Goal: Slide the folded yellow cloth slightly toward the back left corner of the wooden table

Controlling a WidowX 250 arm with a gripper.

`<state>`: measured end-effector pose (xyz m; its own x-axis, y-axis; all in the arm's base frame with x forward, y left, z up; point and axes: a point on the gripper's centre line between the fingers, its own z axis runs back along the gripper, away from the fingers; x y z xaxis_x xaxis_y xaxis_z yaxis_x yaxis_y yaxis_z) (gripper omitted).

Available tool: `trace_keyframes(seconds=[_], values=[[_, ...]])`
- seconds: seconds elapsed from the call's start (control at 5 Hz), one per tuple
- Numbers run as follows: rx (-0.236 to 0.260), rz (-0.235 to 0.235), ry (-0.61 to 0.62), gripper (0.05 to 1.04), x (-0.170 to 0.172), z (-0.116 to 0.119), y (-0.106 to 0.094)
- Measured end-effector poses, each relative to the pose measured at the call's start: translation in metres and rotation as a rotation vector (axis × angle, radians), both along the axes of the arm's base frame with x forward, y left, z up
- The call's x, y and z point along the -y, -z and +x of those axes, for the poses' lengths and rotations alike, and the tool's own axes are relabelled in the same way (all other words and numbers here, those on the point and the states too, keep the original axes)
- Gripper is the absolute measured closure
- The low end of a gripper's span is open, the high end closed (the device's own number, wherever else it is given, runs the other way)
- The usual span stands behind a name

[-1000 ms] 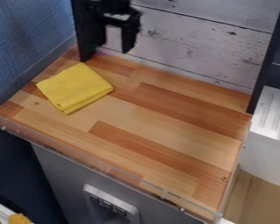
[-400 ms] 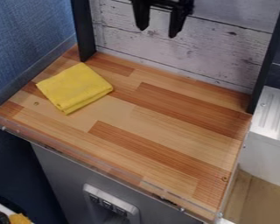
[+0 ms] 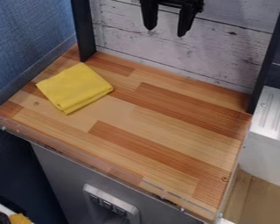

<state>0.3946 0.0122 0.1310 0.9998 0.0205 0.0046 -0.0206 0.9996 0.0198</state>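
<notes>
Black two-finger robot gripper (image 3: 167,31) hanging fingers-down at the top edge, in front of whitewashed wood-plank backing (image 3: 224,48), jaws spread wide with nothing between them, folded yellow cloth (image 3: 75,87) lying flat on the striped wooden countertop (image 3: 166,131), toward its back left corner, apart from the gripper.

Cloth (image 3: 75,87): plain yellow. Counter (image 3: 166,127): striped planks, pale tan to reddish brown — gripper (image 3: 166,31): black — wall (image 3: 25,30): mottled blue.

The gripper (image 3: 167,30) is now seen farther right, before the pale planks (image 3: 136,48); the black left post (image 3: 84,30), earlier partly hidden, is uncovered.
</notes>
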Motion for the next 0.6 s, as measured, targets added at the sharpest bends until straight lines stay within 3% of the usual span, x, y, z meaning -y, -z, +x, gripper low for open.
trace_keyframes(seconds=[0.6], values=[[-0.026, -0.041, 0.009, 0.089, -0.0066, 0.0025, 0.0002]])
